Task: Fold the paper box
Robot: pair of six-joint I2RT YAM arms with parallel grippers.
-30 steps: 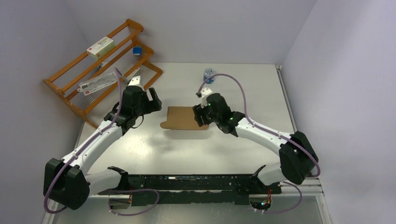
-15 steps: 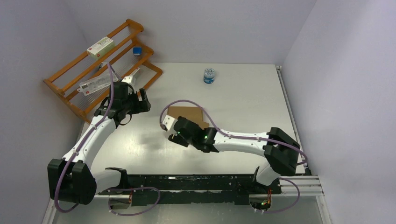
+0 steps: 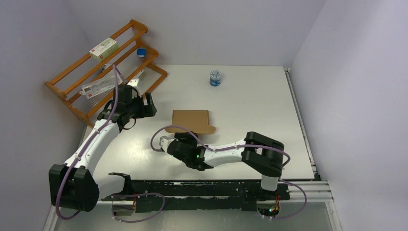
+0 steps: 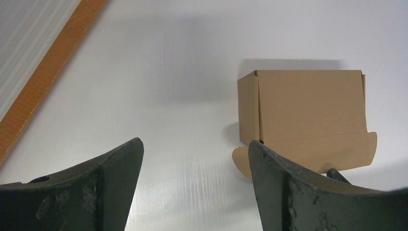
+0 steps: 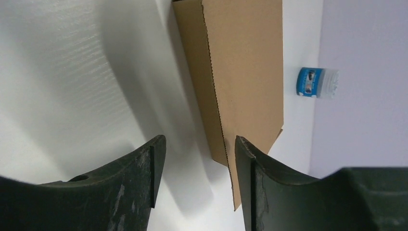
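On the white table [image 3: 250, 110], the paper box [image 3: 191, 119] lies flat at centre, its rounded tuck flap [image 4: 308, 150] loose along the near side. At far left, a wooden rack [image 3: 72, 66] crowds the table's left edge. Near it, the left gripper [image 4: 195, 147] hangs with jaws spread, holding nothing. The right gripper [image 5: 199, 142], also parted and empty, sits low at the box's near-left corner, about to close on it. The likely hazard is that a push on the flap skids the light cardboard over the smooth surface instead of creasing it, or springs a folded side open, unless the other arm pins the box. Bare surface runs right of the box to the table's edge. Only a small blue-and-white tub [image 3: 215, 78] stands there, well behind.
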